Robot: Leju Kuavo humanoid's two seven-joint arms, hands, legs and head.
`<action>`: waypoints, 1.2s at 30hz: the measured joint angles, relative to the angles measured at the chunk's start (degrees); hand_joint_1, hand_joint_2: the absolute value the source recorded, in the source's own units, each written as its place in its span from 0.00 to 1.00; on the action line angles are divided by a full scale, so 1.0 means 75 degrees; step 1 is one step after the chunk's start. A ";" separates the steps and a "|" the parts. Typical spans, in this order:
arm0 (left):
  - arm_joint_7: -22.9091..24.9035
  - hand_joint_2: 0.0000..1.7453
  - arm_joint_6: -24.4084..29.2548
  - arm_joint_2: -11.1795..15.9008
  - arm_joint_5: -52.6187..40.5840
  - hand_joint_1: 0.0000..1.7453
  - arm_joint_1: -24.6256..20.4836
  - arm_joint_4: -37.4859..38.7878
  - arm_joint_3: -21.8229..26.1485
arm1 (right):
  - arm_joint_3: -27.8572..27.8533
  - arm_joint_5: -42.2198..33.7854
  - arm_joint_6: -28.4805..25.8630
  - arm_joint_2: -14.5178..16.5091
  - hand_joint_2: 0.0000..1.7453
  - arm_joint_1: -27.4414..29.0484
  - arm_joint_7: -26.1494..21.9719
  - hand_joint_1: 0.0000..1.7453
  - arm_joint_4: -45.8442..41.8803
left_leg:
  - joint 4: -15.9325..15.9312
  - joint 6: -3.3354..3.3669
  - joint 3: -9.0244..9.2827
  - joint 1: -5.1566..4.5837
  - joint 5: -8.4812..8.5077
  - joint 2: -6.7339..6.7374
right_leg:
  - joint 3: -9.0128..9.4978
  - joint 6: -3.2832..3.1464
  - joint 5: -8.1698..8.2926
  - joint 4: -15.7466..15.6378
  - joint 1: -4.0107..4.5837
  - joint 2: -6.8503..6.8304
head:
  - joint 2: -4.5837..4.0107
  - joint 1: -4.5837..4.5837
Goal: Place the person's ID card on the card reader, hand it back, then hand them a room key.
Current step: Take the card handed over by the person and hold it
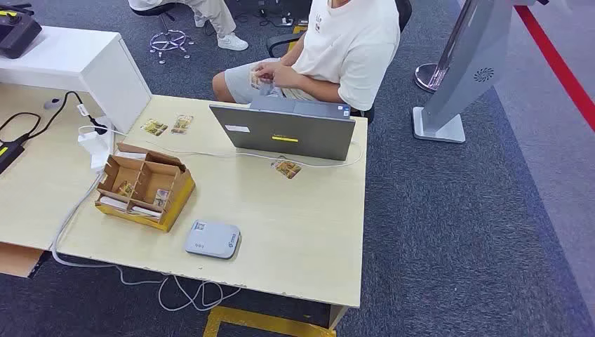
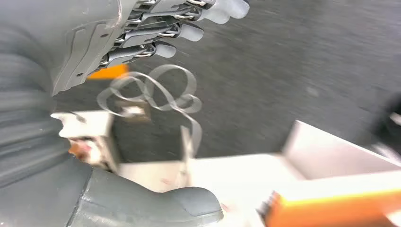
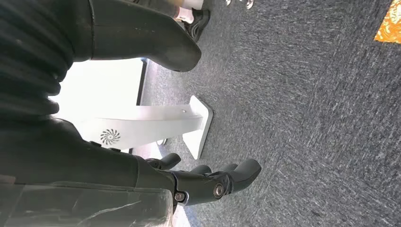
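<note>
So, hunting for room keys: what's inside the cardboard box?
The cardboard box has open compartments holding a few small cards and flat white items. Its walls hide the compartment floors, so any print is unreadable.

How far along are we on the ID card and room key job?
Nothing looks done: the card reader lies bare on the table. The person holds something small in their hands, perhaps the ID card. The left hand and right hand hold nothing. Reading, returning and the key handover all remain.

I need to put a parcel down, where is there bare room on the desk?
The desk is bare right of the grey card reader, out to its right edge, below the laptop and the loose card. The left side is crowded: cardboard organizer, cables, white charger.
</note>
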 joint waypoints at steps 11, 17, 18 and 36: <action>-0.0461 1.00 0.0846 0.0549 0.0410 0.00 0.0254 -0.3840 -0.2142 | 0.0004 -0.0015 0.0000 0.0000 1.00 -0.0039 -0.0036 0.00 0.0009 | 0.0001 -0.0012 0.0002 0.0009 0.0009 -0.0020 | -0.0011 -0.0008 0.0004 0.0000 0.0007 -0.0022 | -0.0001 0.0013; -0.0894 1.00 0.1434 0.0865 0.0575 0.00 0.0304 -0.4795 -0.3501 | 0.0032 -0.0015 0.0000 0.0002 1.00 -0.0052 -0.0031 0.00 0.0017 | 0.0001 -0.0016 0.0002 0.0006 0.0012 -0.0017 | -0.0007 -0.0008 0.0006 0.0002 0.0007 -0.0010 | -0.0001 0.0014; -0.0930 1.00 0.1435 0.0892 0.0578 0.00 0.0322 -0.4866 -0.3594 | 0.0038 -0.0015 0.0000 0.0003 1.00 -0.0050 -0.0029 0.00 0.0022 | 0.0001 -0.0016 0.0002 0.0006 0.0011 -0.0016 | -0.0009 -0.0008 0.0006 0.0002 0.0007 -0.0008 | -0.0001 0.0014; -0.0477 1.00 0.3293 0.1905 -0.7095 0.00 -0.3135 -0.4041 -1.0185 | 0.0432 0.0028 0.0000 0.0038 1.00 -0.0164 0.0010 0.00 0.0074 | 0.0011 -0.0004 -0.0014 0.0003 0.0067 -0.0047 | -0.0027 0.0006 0.0063 0.0001 -0.0007 -0.0033 | -0.0001 0.0003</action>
